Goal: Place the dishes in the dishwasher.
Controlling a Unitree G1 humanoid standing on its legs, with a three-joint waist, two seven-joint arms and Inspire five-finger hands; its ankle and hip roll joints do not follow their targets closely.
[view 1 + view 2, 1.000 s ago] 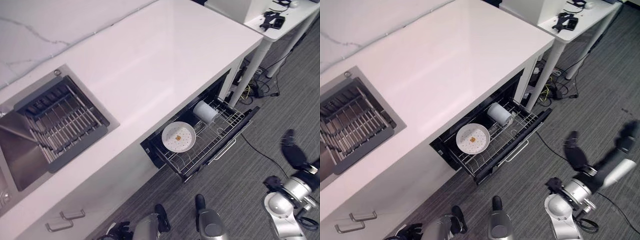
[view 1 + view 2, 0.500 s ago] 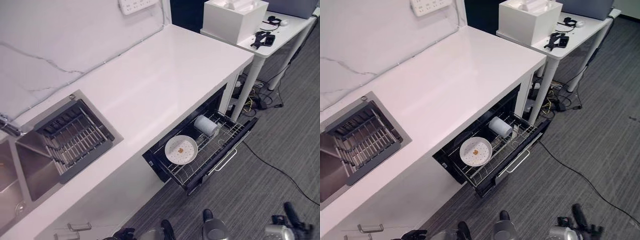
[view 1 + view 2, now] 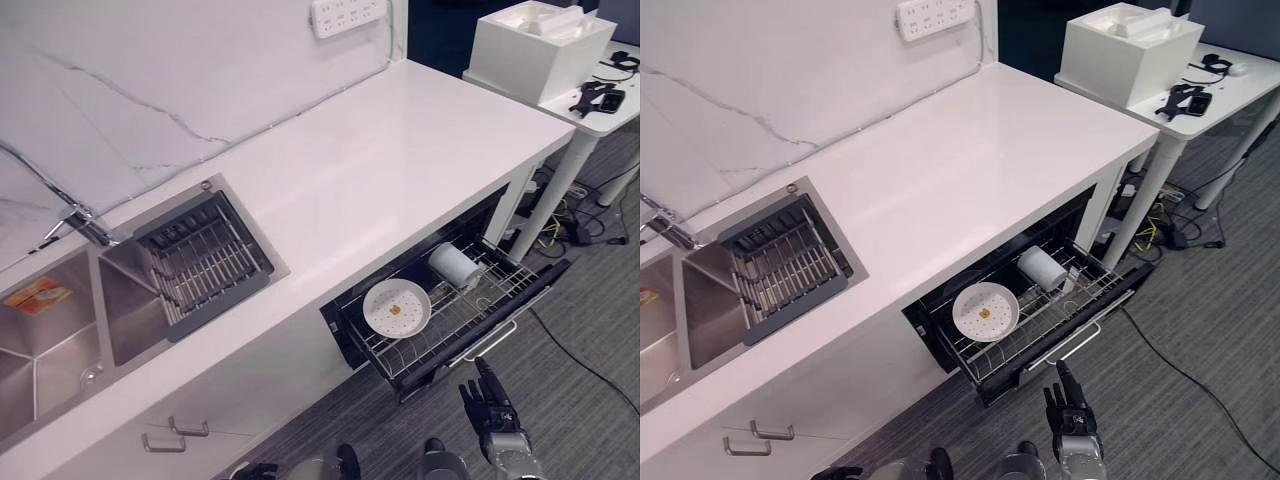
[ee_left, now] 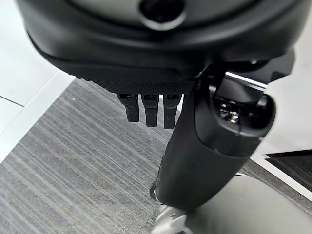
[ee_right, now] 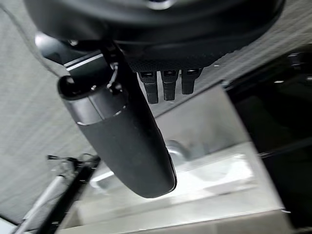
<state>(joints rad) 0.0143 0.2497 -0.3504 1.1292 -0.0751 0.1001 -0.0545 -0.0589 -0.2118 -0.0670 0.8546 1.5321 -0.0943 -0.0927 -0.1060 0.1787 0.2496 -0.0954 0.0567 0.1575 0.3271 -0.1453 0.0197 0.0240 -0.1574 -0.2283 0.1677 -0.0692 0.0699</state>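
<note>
From the left eye view, the right hand (image 3: 492, 412) hangs low over the carpet with its fingers straight and spread, holding nothing. Just beyond its fingertips stands the pulled-out dishwasher rack (image 3: 497, 310), and the silver handle bar (image 3: 488, 338) along the rack's front is the nearest part to it, and hand and bar are touching or nearly so. Further in from the hand a white plate (image 3: 396, 307) leans in the wires and a white cup (image 3: 456, 265) lies on its side beyond it (both sit in the rack, which by my reading is why the hand is empty). The rack stays out probably because it has yet to be pushed home.

The right eye view gives the same arrangement: the right hand (image 3: 1066, 407) open, right at the rack front, the plate (image 3: 985, 310) and cup (image 3: 1042, 268) past it. The counter (image 3: 940, 170) above bears no dishes that I can make out, so loading looks close to finished.

The left wrist view has the left hand (image 4: 151, 108) with fingers straight and bare, grey carpet (image 4: 73, 161) past them; it looks idle.

The right wrist view shows the right hand (image 5: 168, 83) with straight fingers clasping nothing, a pale glossy surface past them that I cannot identify.
</note>
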